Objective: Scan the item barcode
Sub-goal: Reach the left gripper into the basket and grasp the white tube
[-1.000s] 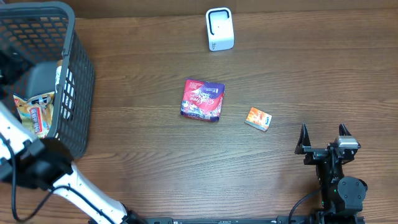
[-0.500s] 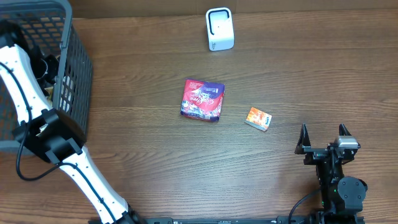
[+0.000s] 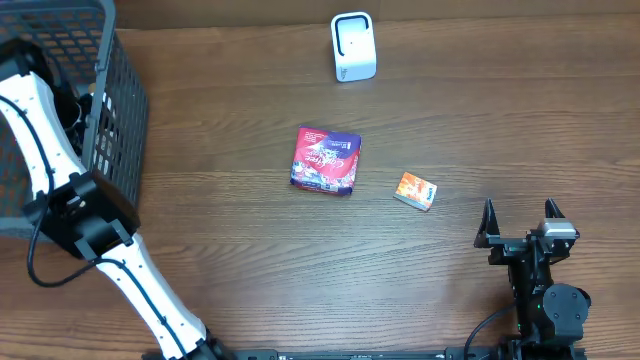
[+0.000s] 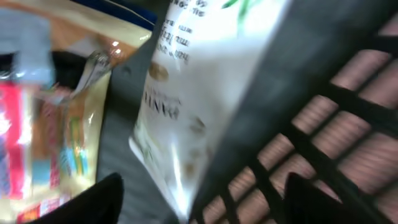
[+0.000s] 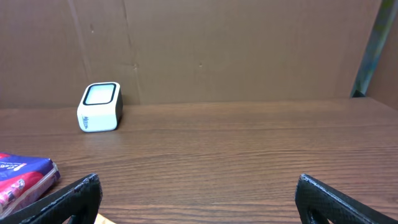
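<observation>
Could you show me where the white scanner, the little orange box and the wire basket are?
scanner [image 3: 353, 46]: overhead view, on its top face.
orange box [image 3: 415, 190]: overhead view, on its middle.
basket [image 3: 125, 140]: overhead view, on its right wall.

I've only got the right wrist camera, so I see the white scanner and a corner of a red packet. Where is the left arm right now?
Observer: The left gripper is down inside the black basket, at the far left of the overhead view.
Operator: Is it holding anything?
Observer: Not that I can see. In its wrist view the fingers stand apart on either side of a white bag, near its lower edge.
Operator: Anything else out there I'm missing?
Observer: A small orange box lies between the red packet and the right gripper, which is open.
</observation>
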Motion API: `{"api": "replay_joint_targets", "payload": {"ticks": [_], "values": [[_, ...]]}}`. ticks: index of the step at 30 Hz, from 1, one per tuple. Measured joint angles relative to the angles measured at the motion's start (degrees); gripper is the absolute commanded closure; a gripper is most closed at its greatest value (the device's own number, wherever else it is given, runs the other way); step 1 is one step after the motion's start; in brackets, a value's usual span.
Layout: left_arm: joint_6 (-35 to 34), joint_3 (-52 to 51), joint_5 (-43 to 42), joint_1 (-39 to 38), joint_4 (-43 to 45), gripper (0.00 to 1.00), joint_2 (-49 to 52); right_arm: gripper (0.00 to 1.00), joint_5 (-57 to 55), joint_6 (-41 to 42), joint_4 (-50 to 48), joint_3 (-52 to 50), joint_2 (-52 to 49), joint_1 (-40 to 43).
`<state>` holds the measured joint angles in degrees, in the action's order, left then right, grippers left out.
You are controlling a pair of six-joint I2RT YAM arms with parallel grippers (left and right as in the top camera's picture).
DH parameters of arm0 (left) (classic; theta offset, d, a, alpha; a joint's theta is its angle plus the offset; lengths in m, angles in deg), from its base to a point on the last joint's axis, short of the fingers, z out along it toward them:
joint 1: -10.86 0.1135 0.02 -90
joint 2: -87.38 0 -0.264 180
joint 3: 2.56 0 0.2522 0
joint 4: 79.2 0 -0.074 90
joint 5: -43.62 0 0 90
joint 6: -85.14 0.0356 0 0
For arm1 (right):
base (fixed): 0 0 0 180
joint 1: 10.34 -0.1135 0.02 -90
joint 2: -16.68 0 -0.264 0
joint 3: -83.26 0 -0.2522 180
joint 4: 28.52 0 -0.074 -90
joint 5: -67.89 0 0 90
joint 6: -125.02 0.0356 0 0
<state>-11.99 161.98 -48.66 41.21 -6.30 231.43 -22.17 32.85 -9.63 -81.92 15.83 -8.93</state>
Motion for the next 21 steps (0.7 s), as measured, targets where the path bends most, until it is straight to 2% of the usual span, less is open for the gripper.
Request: {"api": "replay_joint_targets", "payload": {"ticks": [4, 6, 7, 13, 16, 21], "values": [[-0.2, 0.5, -0.8, 0.0, -2.7, 0.69, -8.5, 0.00, 0.0, 0.0, 0.0, 0.0, 0.0, 0.0], [-0.2, 1.0, -0.5, 0.0, -3.1, 0.93, -14.7, 0.00, 0.0, 0.0, 0.0, 0.0, 0.0, 0.0], [-0.3, 1.3, 0.0, 0.0, -3.2, 0.96, -16.8, 0.00, 0.0, 0.0, 0.0, 0.0, 0.0, 0.0], [-1.4, -1.5, 5.1, 0.3, -3.2, 0.96, -24.4, 0.00, 0.0, 0.0, 0.0, 0.0, 0.0, 0.0], [-3.3, -11.4, 6.8, 2.3, -3.5, 0.96, -26.9, 0.00, 0.0, 0.0, 0.0, 0.0, 0.0, 0.0], [-6.4, -21.9, 7.5, 9.0, -3.3, 0.96, -27.6, 0.00, 0.0, 0.0, 0.0, 0.0, 0.0, 0.0]]}}
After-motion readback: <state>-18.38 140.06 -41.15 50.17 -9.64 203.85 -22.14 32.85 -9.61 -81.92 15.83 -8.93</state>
